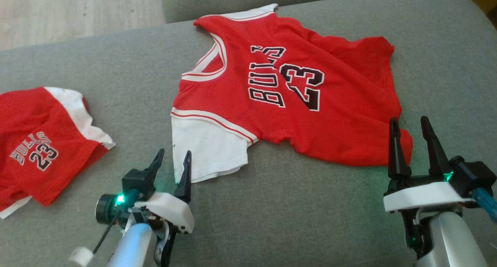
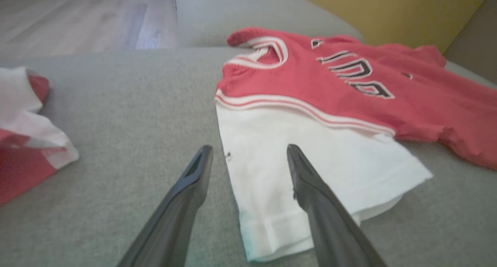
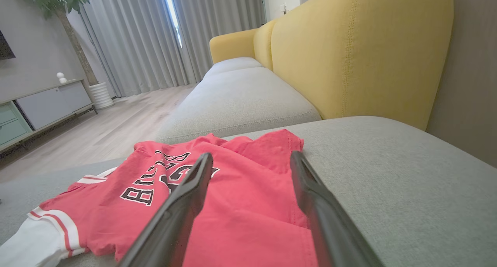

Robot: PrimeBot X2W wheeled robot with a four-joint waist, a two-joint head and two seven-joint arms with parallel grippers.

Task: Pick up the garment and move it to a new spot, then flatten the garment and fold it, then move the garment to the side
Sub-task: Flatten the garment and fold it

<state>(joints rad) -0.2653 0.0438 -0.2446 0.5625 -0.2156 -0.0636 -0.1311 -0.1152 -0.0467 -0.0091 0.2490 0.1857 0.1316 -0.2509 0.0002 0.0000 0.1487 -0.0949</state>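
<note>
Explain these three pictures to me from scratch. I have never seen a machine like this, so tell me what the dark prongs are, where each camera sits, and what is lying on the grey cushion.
This is a two-armed robot. One picture looks down from its head; the other two come from cameras on its wrists, looking along each gripper's two dark fingers. In the head view the left gripper is at lower left and the right gripper at lower right. Both are open and hold nothing. On the grey sofa cushion lies a red jersey with white sleeves, reading BULLS 23. The left gripper points at its white sleeve; the right is at its red hem. A second red garment lies further left.
</note>
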